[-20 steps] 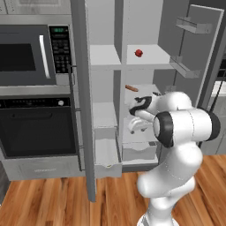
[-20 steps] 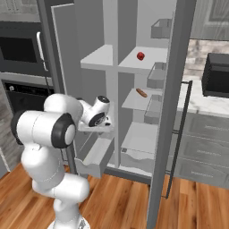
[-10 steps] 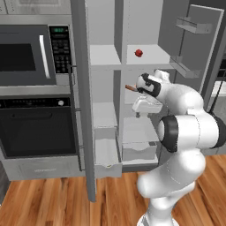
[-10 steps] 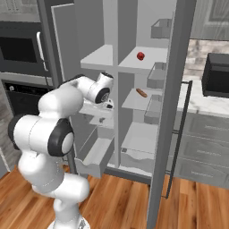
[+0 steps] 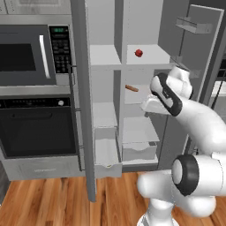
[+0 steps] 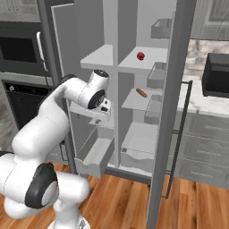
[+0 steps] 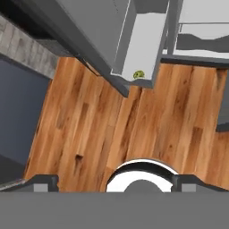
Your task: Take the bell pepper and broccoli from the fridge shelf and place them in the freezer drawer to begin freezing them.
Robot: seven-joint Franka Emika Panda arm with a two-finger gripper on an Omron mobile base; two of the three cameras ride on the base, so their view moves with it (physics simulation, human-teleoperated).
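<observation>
Since a second ago the arm has shifted slightly up; the gripper (image 6: 105, 108) now hangs by the middle shelves. Broccoli (image 7: 139, 74) lies at the front corner of the freezer drawer (image 7: 134, 44), so that half looks done. Bell pepper (image 5: 138, 53) sits on the fridge shelf (image 5: 148, 56), above the jaws and well apart from them. Step in hand: the reach for the pepper. Next move calls for a rise to shelf level, then a reach in. Jaws are open and empty. Brown stick food (image 6: 141, 92) lies one shelf lower.
</observation>
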